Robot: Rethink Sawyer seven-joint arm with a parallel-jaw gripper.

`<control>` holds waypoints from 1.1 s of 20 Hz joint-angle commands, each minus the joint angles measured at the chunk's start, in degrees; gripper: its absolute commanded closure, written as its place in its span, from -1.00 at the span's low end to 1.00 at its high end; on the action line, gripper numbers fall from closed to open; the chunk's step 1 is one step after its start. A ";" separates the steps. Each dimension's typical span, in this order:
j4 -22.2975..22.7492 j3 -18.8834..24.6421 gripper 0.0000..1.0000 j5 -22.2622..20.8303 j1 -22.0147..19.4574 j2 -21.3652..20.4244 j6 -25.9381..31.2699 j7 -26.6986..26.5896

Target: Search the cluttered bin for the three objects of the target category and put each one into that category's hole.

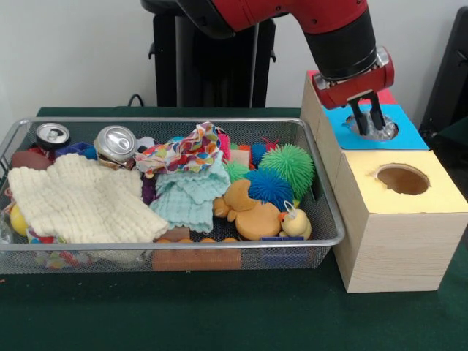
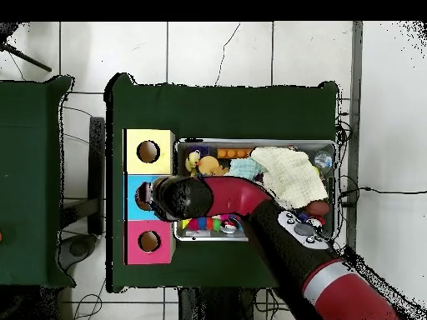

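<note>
The gripper hangs at a tilt over the blue box, the middle one of three boxes standing in a row just right of the wire bin. Its two dark fingers stand a little apart, their tips at the mouth of the blue box's hole, where something pale and shiny shows between and below them; whether the fingers grip it cannot be told. The yellow box with its own round hole sits nearer, and a pink box lies farther back, mostly behind the arm. In the bin, well to the left of the gripper, two silver cans stand at the far left end, beside a cream knitted cloth. Toward the middle lie a pale teal cloth and a spotted cloth; at the right end are green and blue spiky balls, an orange rubber duck and a small yellow duck.
</note>
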 commanded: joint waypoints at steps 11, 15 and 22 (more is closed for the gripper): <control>-0.44 -3.62 1.00 -7.18 3.65 5.89 -8.30 3.76; -0.61 -3.79 1.00 -7.23 3.89 5.69 -8.05 3.73; -0.23 -4.10 1.00 -7.52 3.92 5.12 -9.75 4.45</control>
